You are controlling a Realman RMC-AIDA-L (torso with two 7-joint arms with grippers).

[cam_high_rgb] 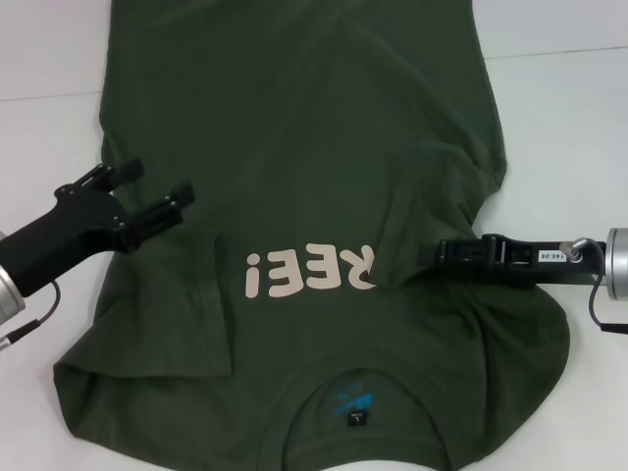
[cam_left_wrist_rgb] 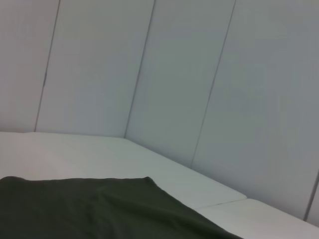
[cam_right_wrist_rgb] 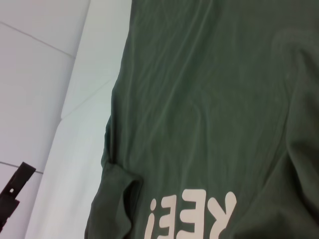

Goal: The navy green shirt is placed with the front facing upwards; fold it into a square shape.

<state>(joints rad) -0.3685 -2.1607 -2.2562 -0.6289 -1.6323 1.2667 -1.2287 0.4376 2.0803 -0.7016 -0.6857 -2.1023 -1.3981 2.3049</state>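
The navy green shirt (cam_high_rgb: 314,147) lies front up on the white table (cam_high_rgb: 49,137), collar and blue inside print (cam_high_rgb: 351,400) nearest me, pale letters (cam_high_rgb: 312,271) across the chest. Its left sleeve (cam_high_rgb: 201,304) is folded inward. My left gripper (cam_high_rgb: 159,179) hovers open and empty over the shirt's left edge. My right gripper (cam_high_rgb: 442,257) lies low on the right chest beside the letters, where creases gather and a fold of cloth (cam_high_rgb: 461,186) runs up from it. The right wrist view shows the shirt (cam_right_wrist_rgb: 209,89) and letters (cam_right_wrist_rgb: 192,219); the left wrist view shows a shirt corner (cam_left_wrist_rgb: 99,209).
White table (cam_high_rgb: 569,128) lies bare on both sides of the shirt, with a seam line (cam_high_rgb: 559,51) at the far right. Pale wall panels (cam_left_wrist_rgb: 174,74) stand behind the table. A black part (cam_right_wrist_rgb: 14,191), likely the left gripper, shows beyond the shirt's edge.
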